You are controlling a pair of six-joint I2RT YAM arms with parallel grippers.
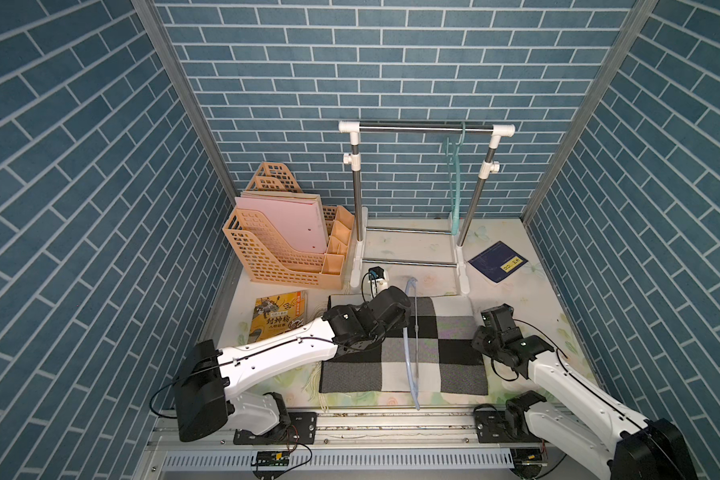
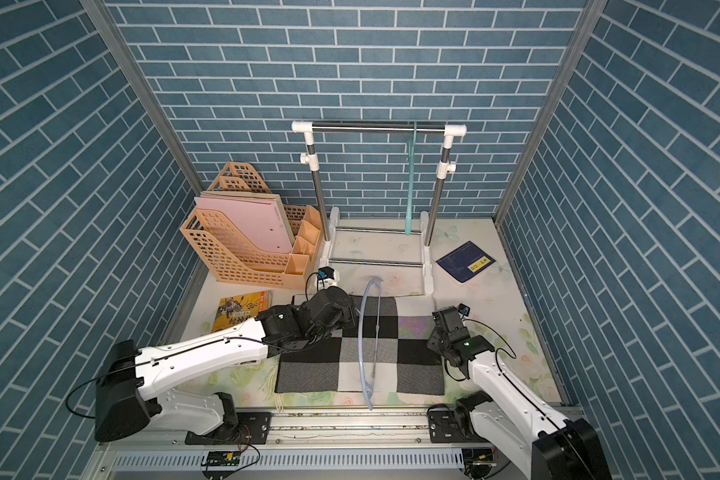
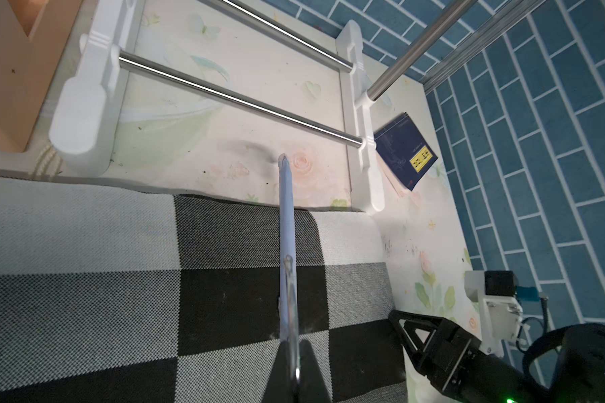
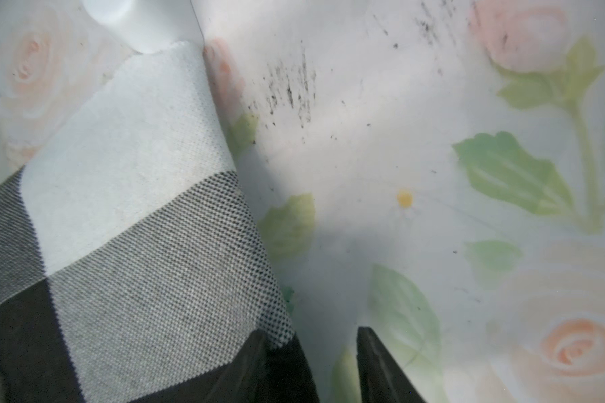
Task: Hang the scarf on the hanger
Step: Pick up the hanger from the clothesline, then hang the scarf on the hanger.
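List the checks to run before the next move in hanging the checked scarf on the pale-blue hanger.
1. Left gripper shut on the translucent pale-blue plastic hanger: ok.
2. Hanger held over the middle of the black, grey and white checked knit scarf: ok.
3. Right gripper at the scarf's right edge, jaws straddling it: ok.
4. Right gripper closed on the fabric: not ok, jaws stand apart.
5. How much fabric sits between those jaws: cannot tell.
6. Bare room on the steel rail of the white rack, beside the teal hanger already hung there: ok.
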